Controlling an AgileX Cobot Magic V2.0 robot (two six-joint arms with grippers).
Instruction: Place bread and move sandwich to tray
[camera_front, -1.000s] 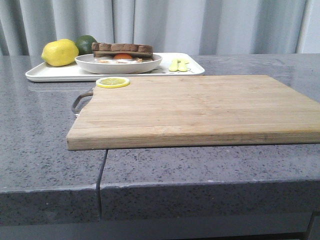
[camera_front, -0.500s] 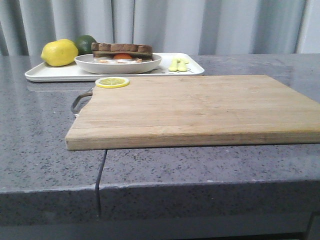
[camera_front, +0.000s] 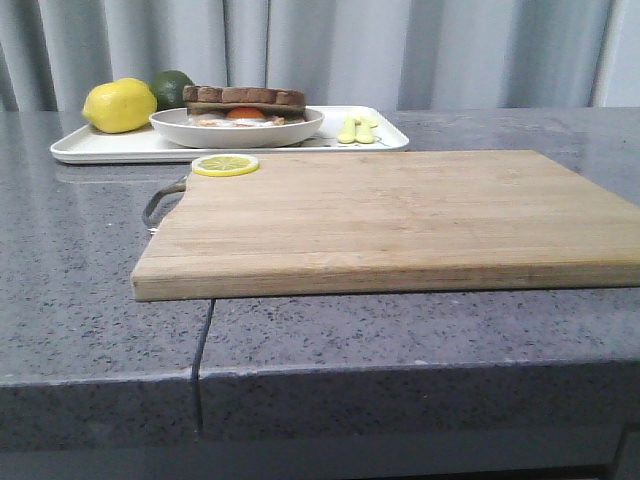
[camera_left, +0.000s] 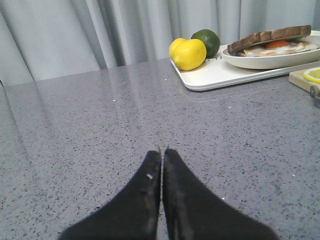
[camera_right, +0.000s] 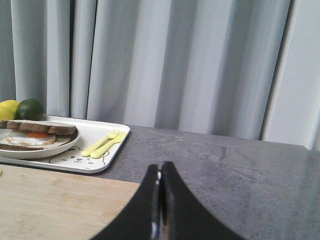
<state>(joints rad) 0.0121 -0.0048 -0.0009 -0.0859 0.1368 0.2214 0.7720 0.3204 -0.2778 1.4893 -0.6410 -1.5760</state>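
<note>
Hovering empty, the left gripper (camera_left: 161, 150) has its fingers pressed together over the grey counter (camera_left: 100, 125). Same for the right gripper (camera_right: 160, 167), sealed tight, nothing held. Sandwich (camera_front: 243, 103) sits plated on the tray (camera_front: 100, 147).

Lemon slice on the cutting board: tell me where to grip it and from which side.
Grip the lemon slice across its rind edge, coming from above. It lies flat on the board's far left corner, so no side face stands up to pinch. Its edge reaches the corner, so a finger could probably slip under there.
</note>
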